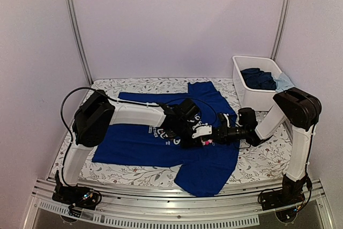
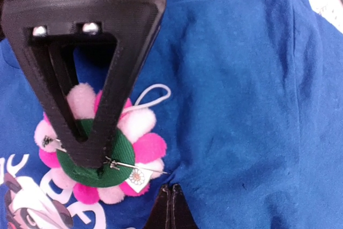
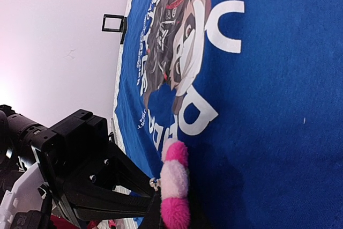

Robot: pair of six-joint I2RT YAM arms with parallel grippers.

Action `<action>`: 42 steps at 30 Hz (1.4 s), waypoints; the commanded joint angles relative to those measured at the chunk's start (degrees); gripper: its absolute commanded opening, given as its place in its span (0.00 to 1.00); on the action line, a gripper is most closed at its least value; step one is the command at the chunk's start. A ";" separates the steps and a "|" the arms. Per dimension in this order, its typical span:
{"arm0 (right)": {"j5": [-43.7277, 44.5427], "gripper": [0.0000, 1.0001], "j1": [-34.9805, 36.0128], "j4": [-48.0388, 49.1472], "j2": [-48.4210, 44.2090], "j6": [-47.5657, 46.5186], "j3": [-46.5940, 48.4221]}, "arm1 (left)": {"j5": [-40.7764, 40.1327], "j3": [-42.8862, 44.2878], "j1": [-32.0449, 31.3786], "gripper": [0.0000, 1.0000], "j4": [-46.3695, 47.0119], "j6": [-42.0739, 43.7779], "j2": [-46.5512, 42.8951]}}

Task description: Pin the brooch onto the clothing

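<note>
Left wrist: fluffy brooch [image 2: 126, 148], perhaps felt-backed.

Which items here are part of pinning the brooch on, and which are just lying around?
In use: brooch; blue panda T-shirt; left gripper, tips at the shirt by the pin's point; right gripper, holding the brooch, a finger across its back.
Lying about: white bin; bunched clothes in it; small dark square tray.
</note>
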 commanded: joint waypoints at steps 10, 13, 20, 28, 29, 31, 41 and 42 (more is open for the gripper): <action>-2.30 0.00 1.79 -15.65 2.16 -2.19 0.51 | -2.28 -2.41 -0.63 0.00 6.33 -1.51 -2.83; -2.82 0.00 2.16 -16.50 2.59 -2.11 0.67 | -2.99 -2.61 -0.61 0.00 7.44 -1.69 -2.72; -3.30 0.00 2.84 -18.38 3.12 -2.60 1.29 | -2.56 -3.17 -0.44 0.00 8.27 -2.27 -2.65; -3.29 0.00 3.25 -24.54 2.78 -5.51 1.76 | -3.91 -2.86 -0.05 0.00 10.57 -1.70 -3.06; -3.05 0.00 3.26 -25.37 2.68 -5.93 1.87 | -3.71 -2.88 -0.02 0.00 10.70 -1.67 -3.17; -2.66 0.00 3.21 -26.75 2.23 -6.70 2.11 | -3.66 -2.80 -0.01 0.00 10.85 -1.85 -3.31; 0.07 0.00 3.17 -34.67 1.13 -10.27 5.31 | 2.33 -4.05 -0.03 0.16 2.73 2.41 -5.05; 0.30 0.00 3.17 -35.18 1.19 -10.44 5.67 | 3.85 -4.31 0.07 0.21 1.06 4.10 -5.41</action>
